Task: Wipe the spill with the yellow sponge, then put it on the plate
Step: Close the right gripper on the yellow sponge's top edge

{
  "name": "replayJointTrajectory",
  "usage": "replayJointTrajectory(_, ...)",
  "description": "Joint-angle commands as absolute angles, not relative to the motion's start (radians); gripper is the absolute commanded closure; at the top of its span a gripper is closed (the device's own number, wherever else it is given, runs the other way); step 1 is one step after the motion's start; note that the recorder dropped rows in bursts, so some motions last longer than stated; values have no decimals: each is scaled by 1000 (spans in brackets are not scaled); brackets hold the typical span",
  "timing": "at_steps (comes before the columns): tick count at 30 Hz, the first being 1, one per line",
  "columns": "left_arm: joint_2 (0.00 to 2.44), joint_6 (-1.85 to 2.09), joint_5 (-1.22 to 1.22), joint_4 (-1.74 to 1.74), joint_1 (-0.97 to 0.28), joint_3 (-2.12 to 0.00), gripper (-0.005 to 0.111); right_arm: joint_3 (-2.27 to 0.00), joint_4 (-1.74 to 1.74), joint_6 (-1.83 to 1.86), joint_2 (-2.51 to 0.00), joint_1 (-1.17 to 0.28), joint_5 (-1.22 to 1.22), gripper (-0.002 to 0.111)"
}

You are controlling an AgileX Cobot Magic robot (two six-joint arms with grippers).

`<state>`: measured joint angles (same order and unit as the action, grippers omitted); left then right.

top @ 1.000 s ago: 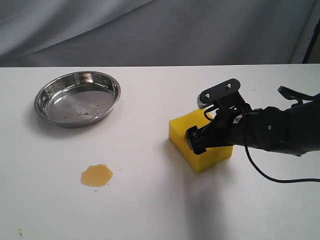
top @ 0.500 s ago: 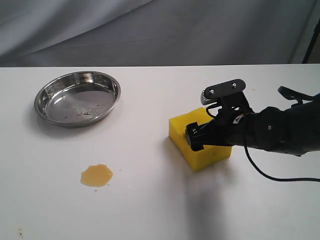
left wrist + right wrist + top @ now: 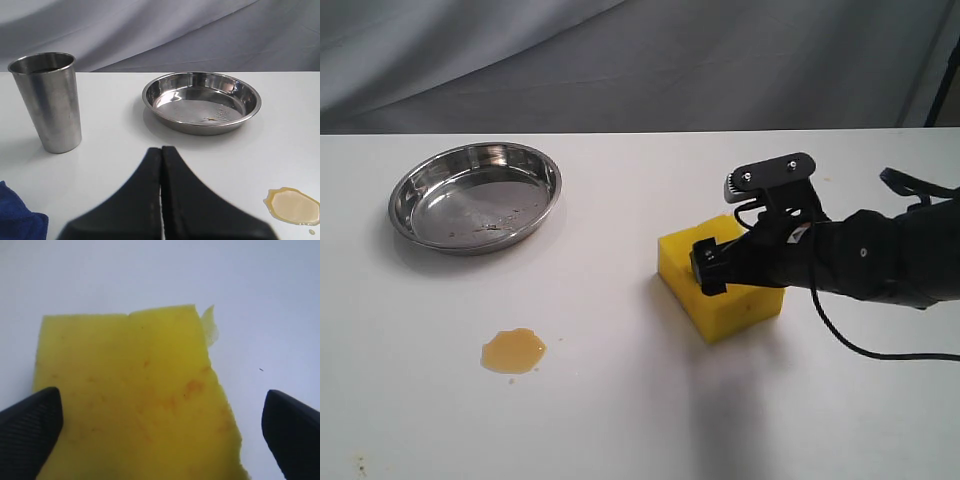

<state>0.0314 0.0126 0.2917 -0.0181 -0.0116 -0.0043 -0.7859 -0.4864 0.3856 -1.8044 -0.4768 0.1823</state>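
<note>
Yellow sponge (image 3: 735,308) inside spread right claw (image 3: 161,432), edges perhaps untouched, spill (image 3: 514,350) well apart

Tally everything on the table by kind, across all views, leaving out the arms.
Steel plate: 1
Steel cup: 1
Yellow sponge: 1
Amber spill: 1
Blue cloth: 1
Total: 5

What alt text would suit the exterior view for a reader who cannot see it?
The black right gripper, open, hovers over a yellow sponge on a white table. Left of it lie a small amber spill, nearer the camera, and a steel plate farther back.
</note>
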Motion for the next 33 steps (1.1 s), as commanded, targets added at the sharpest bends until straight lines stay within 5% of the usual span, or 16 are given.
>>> replayJointTrajectory(1,35,12,282,-20,-18,0,107,-788,-471,352,-1747,-491,192,3)
replayJointTrajectory(33,35,9,282,-20,-18,0,107,-788,-406,368,-1843,-557,356,3)
